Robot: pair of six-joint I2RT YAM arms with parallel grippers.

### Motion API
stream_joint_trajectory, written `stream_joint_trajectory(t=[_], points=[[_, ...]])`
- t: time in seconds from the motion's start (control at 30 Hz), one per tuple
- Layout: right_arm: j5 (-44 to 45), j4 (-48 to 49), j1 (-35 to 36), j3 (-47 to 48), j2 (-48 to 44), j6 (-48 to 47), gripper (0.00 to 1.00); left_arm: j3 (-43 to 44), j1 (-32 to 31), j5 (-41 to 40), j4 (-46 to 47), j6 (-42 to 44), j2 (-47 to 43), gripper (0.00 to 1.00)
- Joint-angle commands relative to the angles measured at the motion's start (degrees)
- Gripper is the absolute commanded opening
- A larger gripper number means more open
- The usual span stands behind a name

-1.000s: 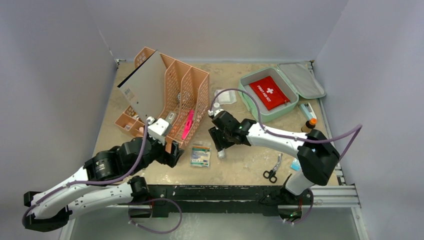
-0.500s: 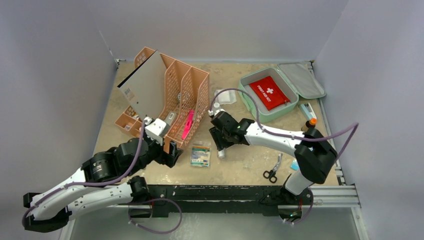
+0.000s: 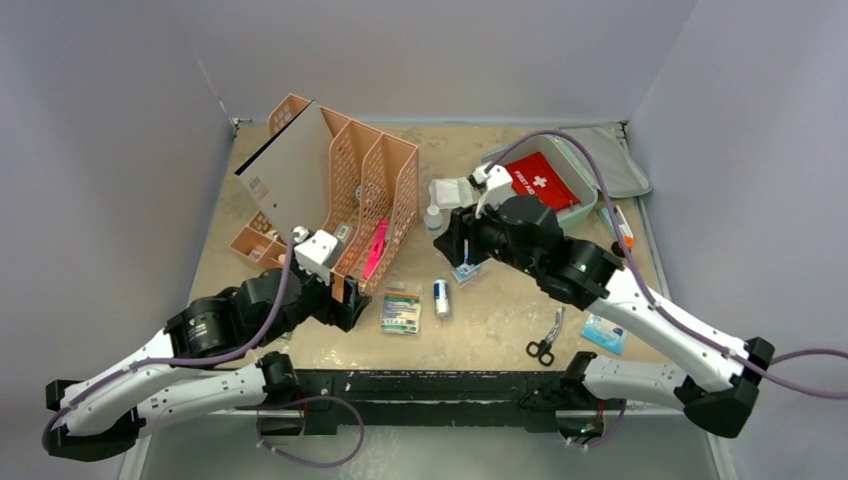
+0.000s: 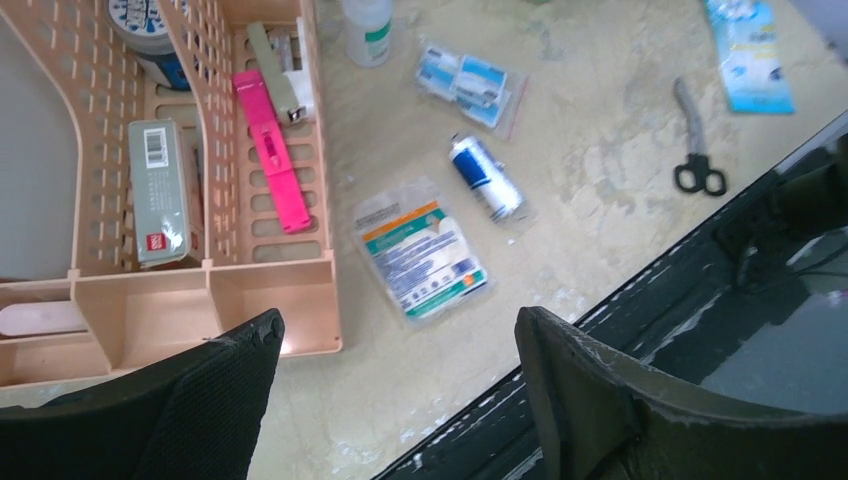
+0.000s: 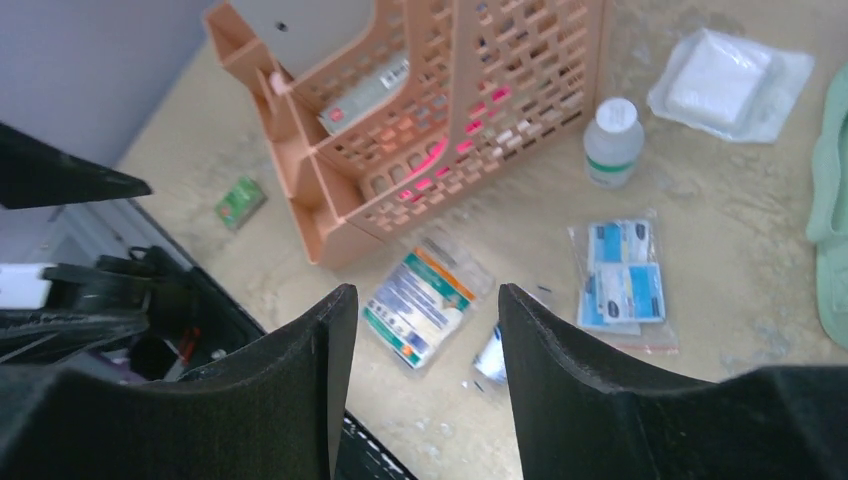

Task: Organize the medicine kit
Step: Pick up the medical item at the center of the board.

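Top external: right arm [image 3: 575,268] overlaps medicine kit [image 3: 612,165], scissors [image 3: 545,340] nearby.

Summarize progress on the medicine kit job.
Done: medicine kit lies open with the red pouch inside. In hand: nothing; left gripper and right gripper are both open, empty. Left: scissors, blue tube, printed packet and white bottle lie loose on the table.

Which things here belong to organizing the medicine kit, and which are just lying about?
Belong: mint-green medicine kit, red pouch, white bottle, scissors, gauze pack, printed sachet.
Probably lying about: orange rack, pink clip, grey box inside it.
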Motion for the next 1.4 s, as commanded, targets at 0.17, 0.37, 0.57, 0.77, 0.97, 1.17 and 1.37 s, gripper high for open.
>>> stream_joint_trajectory(t=[0.17, 0.37, 0.57, 0.77, 0.97, 1.17, 1.37], points=[[-14.93, 9.95, 0.24, -7.06, -7.40, 9.33, 0.82, 8.72, -0.09, 3.47, 6.54, -6.29, 1.30, 0.84], [-10.16, 6.42, 0.22, -7.22, -8.14, 7.78, 0.78, 7.70, -0.09, 2.54, 5.73, -7.99, 1.85, 0.84], [-0.48, -0.28, 0.18, -9.85, -0.31, 12.81, 0.68, 4.78, -0.09, -1.80, 2.59, -4.67, 2.34, 0.84], [1.91, 3.43, 0.33, -13.27, 11.14, 19.52, 0.66, 2.43, -0.09, -2.38, 1.42, -1.01, 1.75, 0.84], [5.66, 3.07, 0.42, -12.06, 20.76, 19.99, 0.69, -0.66, -0.09, -2.35, 0.51, -0.71, -0.09, 0.84], [5.24, 4.07, 0.42, -10.91, 27.21, 20.35, 0.65, -2.37, -0.09, -2.74, 0.54, -1.04, -2.53, 0.84], [3.93, 5.20, 0.42, -10.00, 30.56, 20.41, 0.58, -2.34, -0.09, -3.40, 0.41, -0.73, -2.76, 0.84]])
